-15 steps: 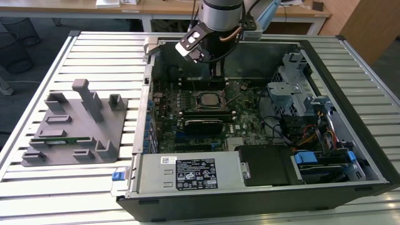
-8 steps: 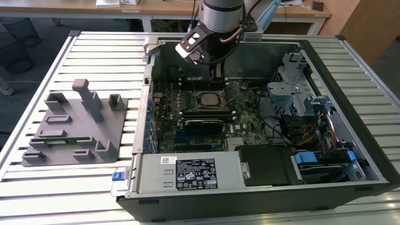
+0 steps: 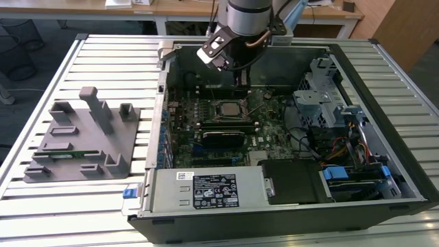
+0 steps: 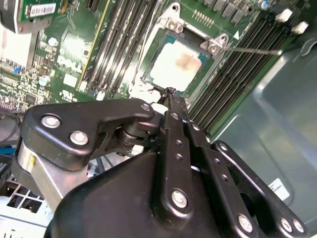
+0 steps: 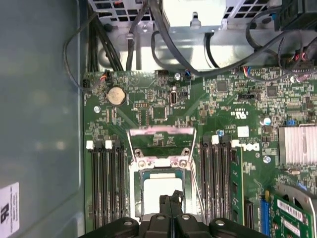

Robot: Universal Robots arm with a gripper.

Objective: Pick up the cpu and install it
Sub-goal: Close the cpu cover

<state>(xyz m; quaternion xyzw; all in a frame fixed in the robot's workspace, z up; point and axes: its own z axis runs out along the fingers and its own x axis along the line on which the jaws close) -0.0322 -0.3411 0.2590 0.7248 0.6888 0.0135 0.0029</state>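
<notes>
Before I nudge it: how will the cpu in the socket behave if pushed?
The cpu looks flat and metal-topped, so probably stiff. Its shiny top is likely slippery under the fingers. Lying flat in the socket, it should not tip or roll.

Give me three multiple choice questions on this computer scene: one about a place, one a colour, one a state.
1. Where is the cpu? A on the slatted table; B in the motherboard socket; C on the power supply.
2. What colour is the tray beside the case? A grey; B blue; C red.
3. The gripper is: A wide open; B shut, holding nothing; C shut on a cable.
Answers: B, its silver top lies in the socket; A, grey plastic; B, fingertips meet over the cpu.
</notes>
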